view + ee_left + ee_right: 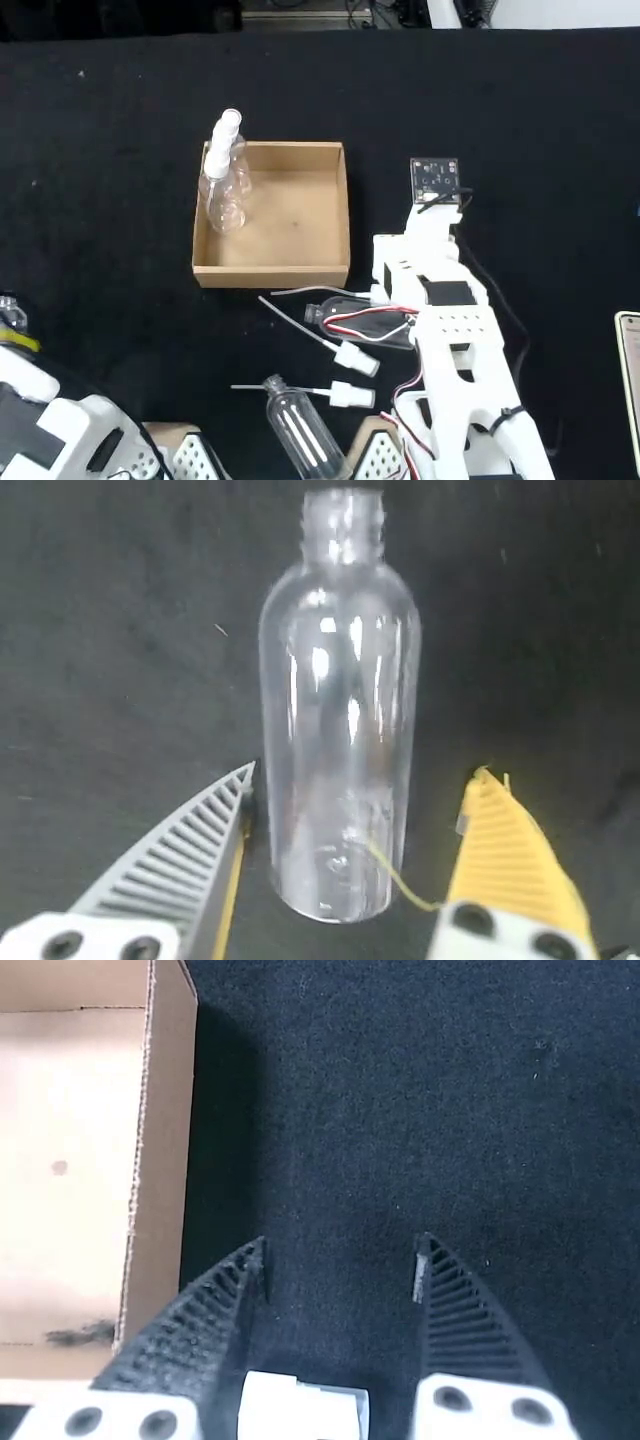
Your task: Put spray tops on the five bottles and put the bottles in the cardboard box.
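Note:
The open cardboard box (300, 225) sits mid-table, and its side wall (160, 1150) also appears in the right wrist view. A clear bottle with a white spray top (224, 180) stands in the box's far left corner. A capless clear bottle (298, 428) (340, 730) lies on the left between the spread fingers of my left gripper (285, 455) (350, 820), which is open around it. Three loose spray tops (355, 357) (350, 395) lie in front of the box. Another bottle (340, 314) lies partly under the right arm. My right gripper (340, 1260) is open over bare cloth beside the box.
The right arm (445, 310) stretches from the front edge up along the box's right side. The left arm's base (60, 425) fills the front left corner. A flat pale object (630, 350) lies at the right edge. Black cloth (520, 120) covers the table.

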